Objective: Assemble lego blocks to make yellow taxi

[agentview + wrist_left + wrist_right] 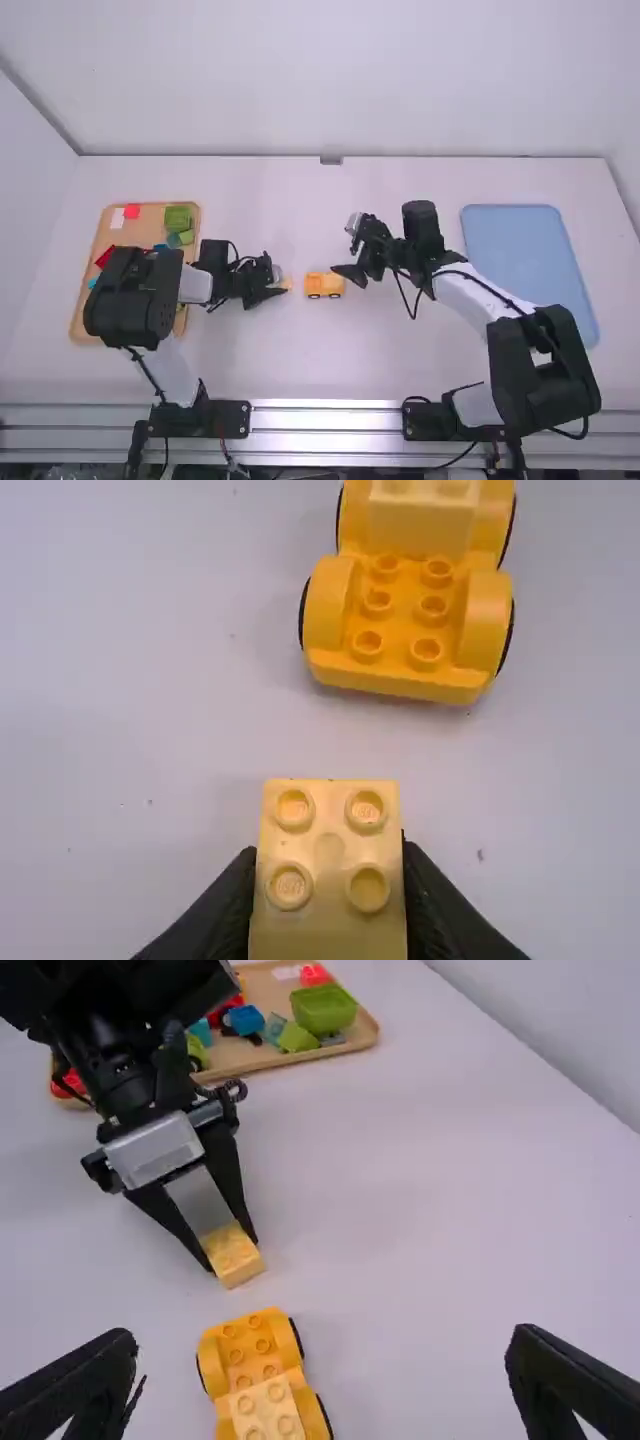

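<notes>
Left of the table's middle, my left gripper (278,287) is shut on a pale yellow block; in the left wrist view the block (330,870) sits between the fingers of my left gripper (330,920), four studs facing the camera. Just right of it stands the yellow-orange car base (324,285), wheels down. The car base (410,625) carries a paler yellow block (422,518) on its farther part, with bare studs on the nearer part. My right gripper (354,254) is open just beyond and right of the car; its fingers stand wide apart in the right wrist view (322,1370).
A wooden tray (90,260) at the left holds red, green and blue pieces, partly behind the left arm. On the right lies a blue tray (530,260). A wall runs along the table's far edge.
</notes>
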Robot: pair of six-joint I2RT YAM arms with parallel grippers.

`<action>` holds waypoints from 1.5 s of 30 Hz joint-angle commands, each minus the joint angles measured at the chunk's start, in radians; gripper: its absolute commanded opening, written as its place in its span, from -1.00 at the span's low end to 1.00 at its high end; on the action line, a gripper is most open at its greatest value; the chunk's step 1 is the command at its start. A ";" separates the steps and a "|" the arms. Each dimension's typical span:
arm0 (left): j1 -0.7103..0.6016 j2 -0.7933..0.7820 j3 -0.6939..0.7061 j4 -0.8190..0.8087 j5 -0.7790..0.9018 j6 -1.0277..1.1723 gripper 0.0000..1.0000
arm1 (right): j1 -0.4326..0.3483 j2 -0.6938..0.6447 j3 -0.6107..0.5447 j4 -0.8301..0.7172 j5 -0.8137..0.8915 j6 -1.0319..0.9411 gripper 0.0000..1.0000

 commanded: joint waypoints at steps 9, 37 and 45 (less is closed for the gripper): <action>-0.024 -0.178 -0.003 -0.037 0.241 -0.014 -0.57 | -0.020 0.086 -0.009 -0.121 -0.100 -0.308 0.97; -0.232 -0.053 0.148 -0.135 0.028 -0.135 -0.63 | 0.013 0.623 -0.006 0.412 -0.261 -0.357 0.96; -0.233 0.003 0.180 -0.162 -0.010 -0.132 -0.66 | 0.013 0.643 -0.005 0.431 -0.258 -0.356 0.89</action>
